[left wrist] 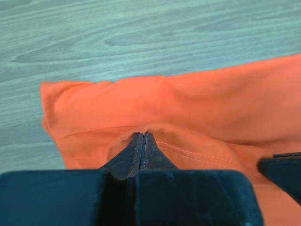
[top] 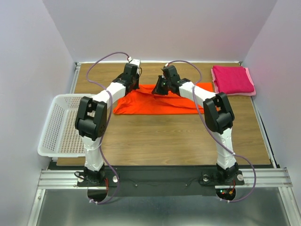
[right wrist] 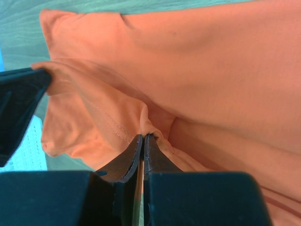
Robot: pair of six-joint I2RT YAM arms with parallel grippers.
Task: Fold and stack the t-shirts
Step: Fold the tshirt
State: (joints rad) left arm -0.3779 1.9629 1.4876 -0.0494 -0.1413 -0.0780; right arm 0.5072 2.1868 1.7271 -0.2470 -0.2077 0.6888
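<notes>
At the far middle of the wooden surface (top: 164, 136) the orange shirt (top: 155, 104) lies as a wide, rumpled strip running left to right. Both arms reach over it from the near edge, and both grips sit along its far edge, close to each other.

The left fingers (top: 133, 86) come down near the shirt's far left part. In the left wrist view these fingers (left wrist: 138, 150) are pressed together with a small raised fold of orange cloth (left wrist: 188, 108) pinched at their tips. A stitched hem runs off to the right of the pinch, and the bare surface (left wrist: 141, 37) shows beyond the cloth.

The right fingers (top: 160, 88) meet the shirt just to the right of the left ones. In the right wrist view these fingers (right wrist: 137, 153) are likewise clamped together on a gathered ridge of orange cloth (right wrist: 211, 70), which puckers where it enters the tips. The dark body of the left fingers (right wrist: 19, 99) shows at the left edge of that view, with a corner of the cloth at its tip.

The pink shirt (top: 233, 80) rests folded into a neat square in the far right corner of the surface, right beside the orange one's right end and close to the right arm. A white lattice basket (top: 47, 132) sits at the left edge, beside the left arm.
</notes>
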